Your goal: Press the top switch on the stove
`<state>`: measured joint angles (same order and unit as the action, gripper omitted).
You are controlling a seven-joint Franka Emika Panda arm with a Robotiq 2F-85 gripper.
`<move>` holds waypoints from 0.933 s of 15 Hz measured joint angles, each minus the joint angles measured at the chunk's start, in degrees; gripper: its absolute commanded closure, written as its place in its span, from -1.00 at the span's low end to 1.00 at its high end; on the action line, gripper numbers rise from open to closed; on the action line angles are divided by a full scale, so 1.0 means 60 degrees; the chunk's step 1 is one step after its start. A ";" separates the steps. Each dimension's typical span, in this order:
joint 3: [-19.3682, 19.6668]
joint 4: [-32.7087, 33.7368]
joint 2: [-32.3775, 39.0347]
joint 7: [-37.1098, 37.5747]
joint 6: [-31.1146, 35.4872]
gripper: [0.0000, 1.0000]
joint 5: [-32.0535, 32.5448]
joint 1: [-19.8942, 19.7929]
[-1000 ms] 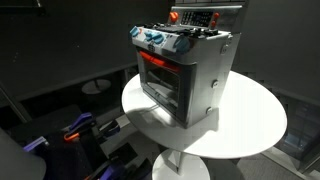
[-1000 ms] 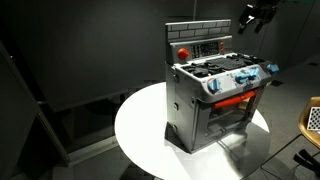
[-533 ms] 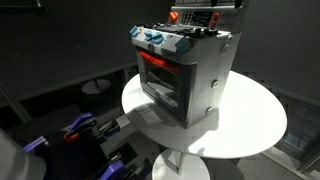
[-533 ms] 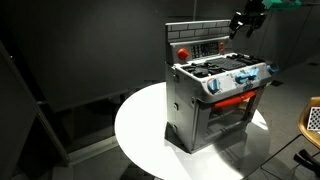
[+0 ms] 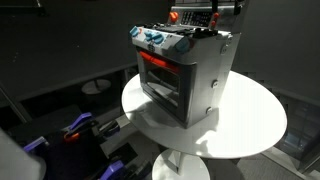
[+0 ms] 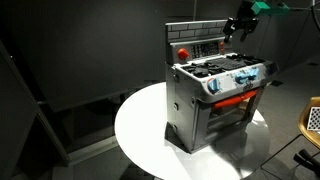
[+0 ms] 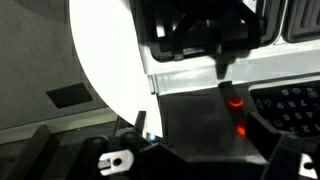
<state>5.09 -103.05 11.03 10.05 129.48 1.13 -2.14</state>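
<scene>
The silver-grey toy stove (image 5: 190,75) stands on a round white table (image 5: 255,125), with a red-handled dark oven window and blue and red knobs in front; it also shows in the other exterior view (image 6: 205,100). Its dark rear control panel (image 6: 205,46) carries a round red button (image 6: 183,52). My gripper (image 6: 236,28) hovers at the panel's top, at the end away from that button, apart from it. It also shows in an exterior view (image 5: 214,12). In the wrist view the gripper (image 7: 190,162) looks open and empty. The panel (image 7: 190,115) with a red button (image 7: 233,100) and a red light (image 7: 240,128) lies just ahead.
The table edge (image 6: 130,140) drops to a dark floor. Blue and red clutter (image 5: 80,130) lies low beside the table. A pale basket-like thing (image 6: 312,118) sits at the frame edge. Dark walls surround the scene.
My gripper has come down and in towards the stove's rear panel. The stove has not moved.
</scene>
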 measured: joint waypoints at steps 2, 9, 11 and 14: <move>-0.0007 0.0207 0.0130 0.0014 -0.0215 -1.00 0.0000 0.0004; -0.0012 0.0775 0.0520 0.0134 -0.0675 -1.00 0.0000 0.0034; -0.0014 0.0893 0.0604 0.0139 -0.0698 -1.00 0.0000 0.0037; -0.0019 0.1021 0.0705 0.0139 -0.0797 -1.00 0.0000 0.0039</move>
<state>4.97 -96.92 15.26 10.88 124.70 1.13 -1.91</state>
